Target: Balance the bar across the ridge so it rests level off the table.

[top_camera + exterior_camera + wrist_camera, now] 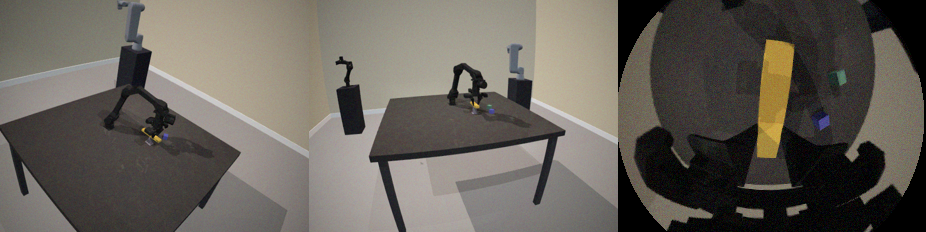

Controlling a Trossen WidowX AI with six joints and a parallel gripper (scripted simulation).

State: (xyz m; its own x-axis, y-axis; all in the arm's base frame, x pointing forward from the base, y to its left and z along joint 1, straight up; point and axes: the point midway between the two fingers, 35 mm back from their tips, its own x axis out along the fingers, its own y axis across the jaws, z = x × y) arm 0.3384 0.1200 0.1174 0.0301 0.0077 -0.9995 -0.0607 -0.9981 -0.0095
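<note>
From the top view we count one yellow bar (151, 135), one small grey ridge (149, 142), one blue cube (165, 136) and one dark table (75, 160); the green cube is hidden here. The gripper (152, 131) is clamped on the bar, which sits over the ridge and slopes slightly, its far end higher (whether it touches the ridge we cannot tell).

From the exterior view we count the same single bar (474, 104), the ridge (474, 111) beneath it, one green cube (489, 106) and one blue cube (491, 111), both on the table (434, 140) just beside the ridge. We also see two idle arms on two dark pedestals, one grey arm (515, 61) and one black arm (346, 70).

In the wrist view one bar (775, 98) runs away from the camera, its near end between the dark fingers, with the green cube (837, 79) and blue cube (821, 120) to its right. We see no containers.
</note>
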